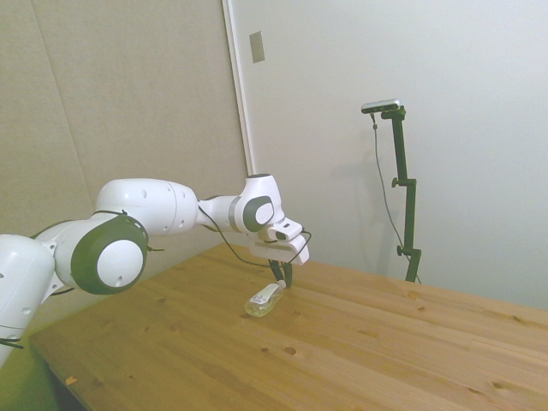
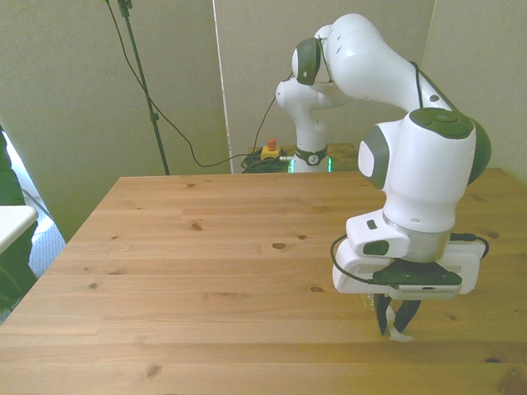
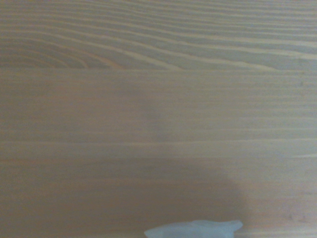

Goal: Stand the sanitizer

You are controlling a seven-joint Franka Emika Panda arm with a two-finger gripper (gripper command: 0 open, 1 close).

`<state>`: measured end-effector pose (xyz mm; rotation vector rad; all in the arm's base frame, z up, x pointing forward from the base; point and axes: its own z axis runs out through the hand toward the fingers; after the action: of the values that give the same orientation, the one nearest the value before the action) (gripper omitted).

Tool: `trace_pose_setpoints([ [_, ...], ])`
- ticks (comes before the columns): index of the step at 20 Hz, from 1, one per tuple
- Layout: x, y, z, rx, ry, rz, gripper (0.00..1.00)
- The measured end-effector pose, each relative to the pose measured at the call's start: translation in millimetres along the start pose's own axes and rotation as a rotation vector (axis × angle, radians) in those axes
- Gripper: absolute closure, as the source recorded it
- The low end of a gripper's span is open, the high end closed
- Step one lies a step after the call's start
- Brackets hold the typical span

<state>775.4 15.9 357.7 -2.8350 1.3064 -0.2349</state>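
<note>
The sanitizer (image 1: pixel 265 300) lies flat on its side on the bench (image 1: pixel 360 342), white cap down near the wood, close to the bench's near edge in the front view. The gripper (image 1: pixel 283 279) comes down over the cap end, its fingers closed to a narrow gap around the cap. No writing on the bottle can be read.

One sanitizer (image 1: pixel 264 300) — lying at the tips of the one gripper (image 1: pixel 283 280) — on one wooden table (image 1: pixel 360 342); the blurred wrist view probably shows its edge.
</note>
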Motion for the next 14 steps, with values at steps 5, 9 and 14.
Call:
trace_pose_setpoints([
  [5,-2,-2,-9,0.003,0.032,0.071,1.0],
  [9,-17,-10,-45,0.028,0.163,0.135,1.0],
  [14,-42,-2,-79,0.043,0.312,0.213,1.0],
])
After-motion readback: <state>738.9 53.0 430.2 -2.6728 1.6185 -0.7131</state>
